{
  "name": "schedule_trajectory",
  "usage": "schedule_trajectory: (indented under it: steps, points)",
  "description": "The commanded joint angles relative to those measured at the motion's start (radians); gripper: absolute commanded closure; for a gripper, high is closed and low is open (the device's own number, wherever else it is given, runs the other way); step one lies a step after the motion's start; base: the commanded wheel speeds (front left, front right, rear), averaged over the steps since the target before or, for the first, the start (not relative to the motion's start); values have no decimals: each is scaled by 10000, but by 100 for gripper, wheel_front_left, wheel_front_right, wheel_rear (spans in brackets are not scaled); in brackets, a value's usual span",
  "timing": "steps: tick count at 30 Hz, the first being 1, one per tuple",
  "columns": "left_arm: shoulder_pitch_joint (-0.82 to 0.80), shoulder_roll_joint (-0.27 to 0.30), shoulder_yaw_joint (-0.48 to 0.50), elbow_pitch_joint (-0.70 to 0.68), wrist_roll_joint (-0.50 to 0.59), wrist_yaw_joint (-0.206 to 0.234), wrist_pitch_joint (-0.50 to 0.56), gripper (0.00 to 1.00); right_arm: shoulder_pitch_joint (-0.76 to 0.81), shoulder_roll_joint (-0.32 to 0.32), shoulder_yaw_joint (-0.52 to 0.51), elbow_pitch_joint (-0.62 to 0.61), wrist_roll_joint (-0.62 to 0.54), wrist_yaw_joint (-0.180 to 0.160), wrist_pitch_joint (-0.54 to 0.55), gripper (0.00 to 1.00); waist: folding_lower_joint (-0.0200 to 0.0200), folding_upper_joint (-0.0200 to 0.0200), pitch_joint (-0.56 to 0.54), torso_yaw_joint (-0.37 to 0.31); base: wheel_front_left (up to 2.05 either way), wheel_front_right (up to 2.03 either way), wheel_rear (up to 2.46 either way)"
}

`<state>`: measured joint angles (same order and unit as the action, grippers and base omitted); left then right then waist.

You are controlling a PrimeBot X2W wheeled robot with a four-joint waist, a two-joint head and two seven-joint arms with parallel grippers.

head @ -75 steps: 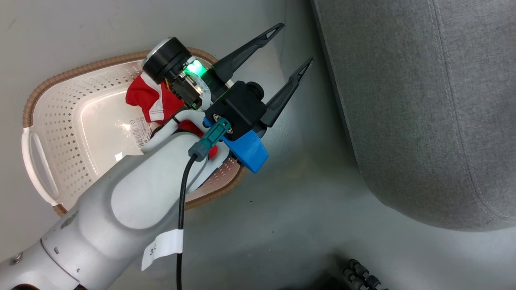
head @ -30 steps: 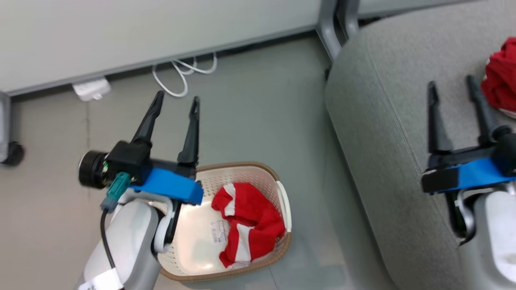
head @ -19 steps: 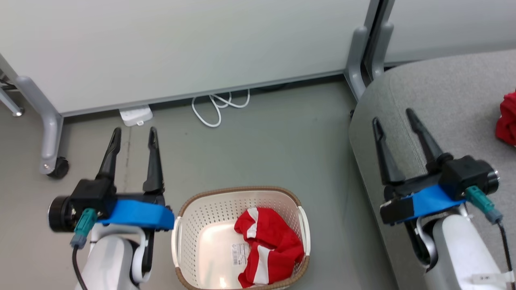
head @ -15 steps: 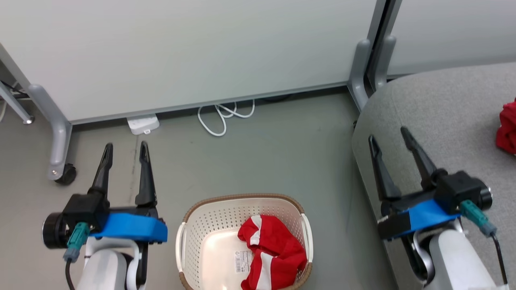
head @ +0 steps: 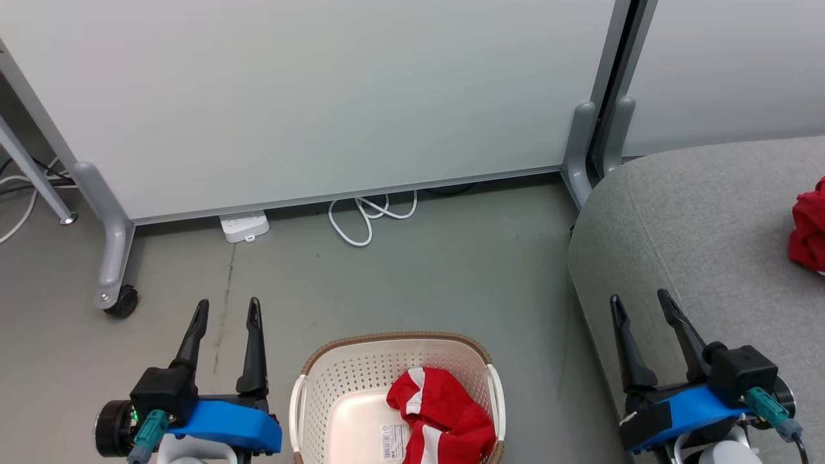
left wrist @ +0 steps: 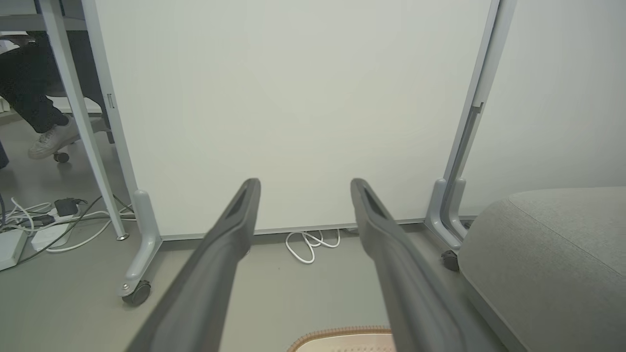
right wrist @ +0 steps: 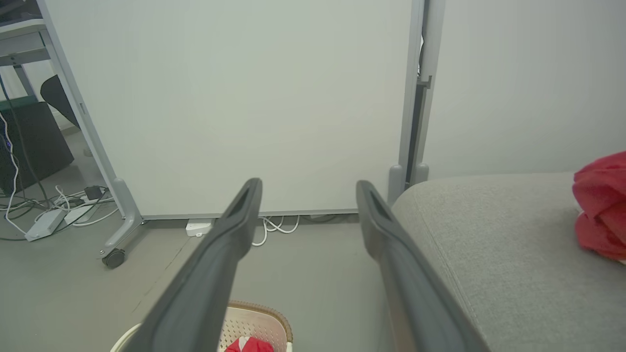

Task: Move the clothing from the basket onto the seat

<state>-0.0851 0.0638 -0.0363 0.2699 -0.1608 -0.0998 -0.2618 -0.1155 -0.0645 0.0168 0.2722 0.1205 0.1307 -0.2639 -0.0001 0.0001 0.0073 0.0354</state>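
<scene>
Clothing: one red-and-white garment [head: 441, 419] lies in the perforated basket [head: 393, 336] on the grey floor [head: 451, 270]. A second red garment [head: 809, 225] lies on the grey seat [head: 696, 219]. Left gripper [head: 229, 306] and right gripper [head: 638, 298] hang spread and empty, either side of the basket. A white partition [head: 322, 96] and a coiled cable [head: 370, 216] stand behind.

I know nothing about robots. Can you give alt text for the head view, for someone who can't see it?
A cream basket on the floor holds one red-and-white garment; a second red garment lies on the grey seat at right. The left gripper and right gripper stand open and empty.
</scene>
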Motion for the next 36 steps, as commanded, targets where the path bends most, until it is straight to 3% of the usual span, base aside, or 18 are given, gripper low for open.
schedule_trajectory:
  steps: [1, 23, 36]
  points:
    - [106, -26, -20, 56, 67, -63, -47, 0, 206, 71, -93, 58, 82, 1, -9, 0, 1, -1, -32, -1, 0, 0, 0]
    - [292, -137, 0, 444, 124, -250, -47, 0, 578, 148, -216, 408, 418, 1, -9, 0, 1, -1, -218, 54, 0, 0, 0]
    - [-658, -133, -773, 1133, 298, -325, -46, 0, 50, 147, -28, 342, 342, 1, -9, 0, 1, -1, 308, -244, 0, 0, 0]
